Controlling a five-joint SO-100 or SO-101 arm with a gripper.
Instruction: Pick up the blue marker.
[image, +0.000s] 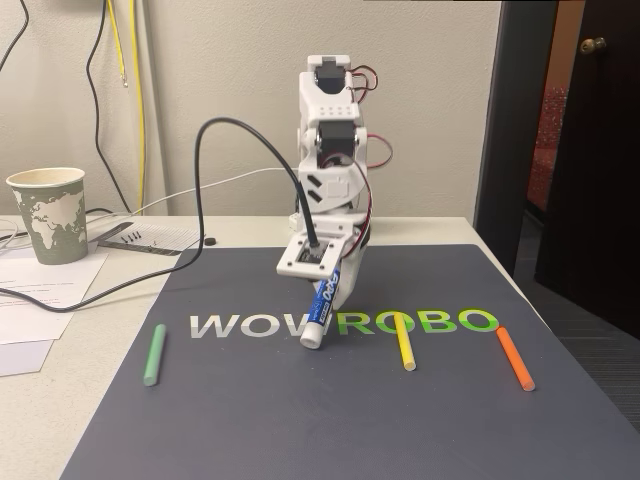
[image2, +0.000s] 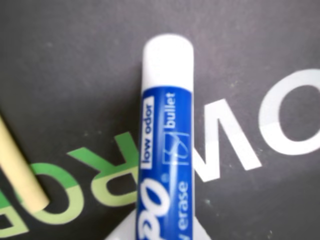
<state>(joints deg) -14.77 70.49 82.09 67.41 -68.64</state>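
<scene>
Arm folded over the mat (image: 250, 420), gripper (image: 328, 283) pointing down.
Its fingers clasp the blue marker (image: 320, 305), which hangs tilted with its white end over the mat's lettering (image: 230, 325).

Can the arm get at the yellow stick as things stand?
Probably not yet: the gripper is shut on the blue marker, tilted over the mat. The yellow stick lies bare just right in the fixed view.

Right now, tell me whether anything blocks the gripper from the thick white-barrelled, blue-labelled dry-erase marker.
Nothing visible does. In the fixed view the white two-finger gripper is already at the thick white-barrelled, blue-labelled dry-erase marker, which slants down from it to the dark mat. The thin green, yellow and orange sticks lie apart from it.
</scene>
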